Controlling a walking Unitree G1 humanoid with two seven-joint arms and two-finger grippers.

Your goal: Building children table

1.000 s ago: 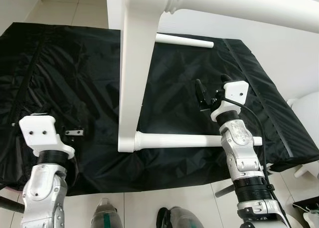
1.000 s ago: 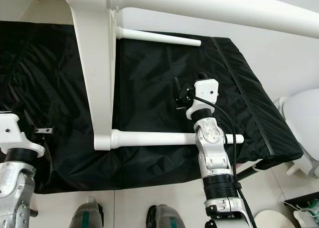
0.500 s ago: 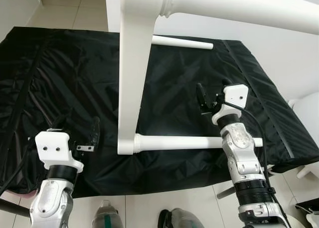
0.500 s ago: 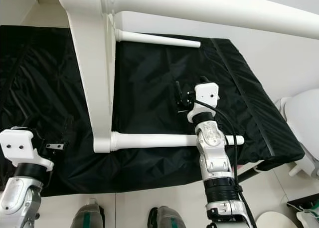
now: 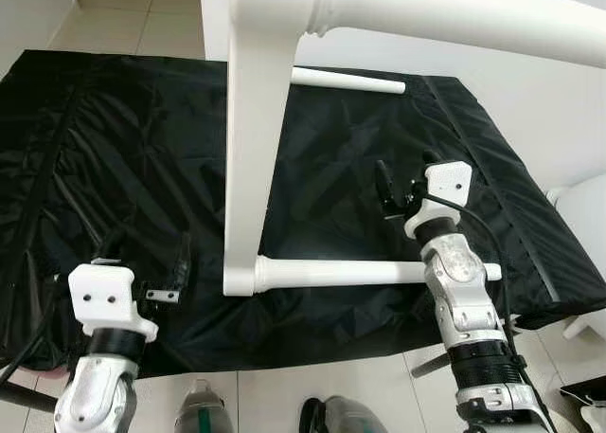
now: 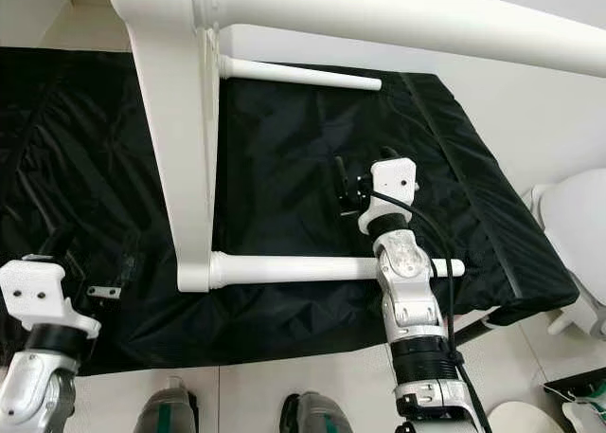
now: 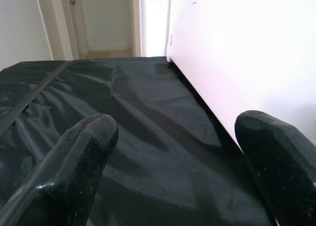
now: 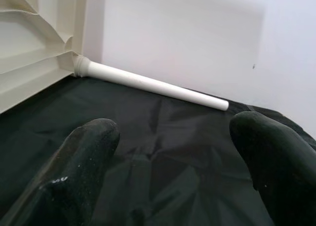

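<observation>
The children's table (image 5: 251,149) lies tipped on its side on the black sheet (image 5: 114,158), its white top standing on edge at twelve o'clock from me, so the legs stick out sideways where I can reach them. The sheet probably protects the worktable and the white finish. The near leg (image 5: 350,272) runs toward three o'clock from the top's lower corner, and the far leg (image 5: 346,80) lies beyond it. My right end effector (image 5: 398,191) hovers above the sheet between those two legs, fingers apart and empty. My left end effector (image 5: 142,262) waits low at eight o'clock, also spread open, holding nothing, close to the tabletop's face.
</observation>
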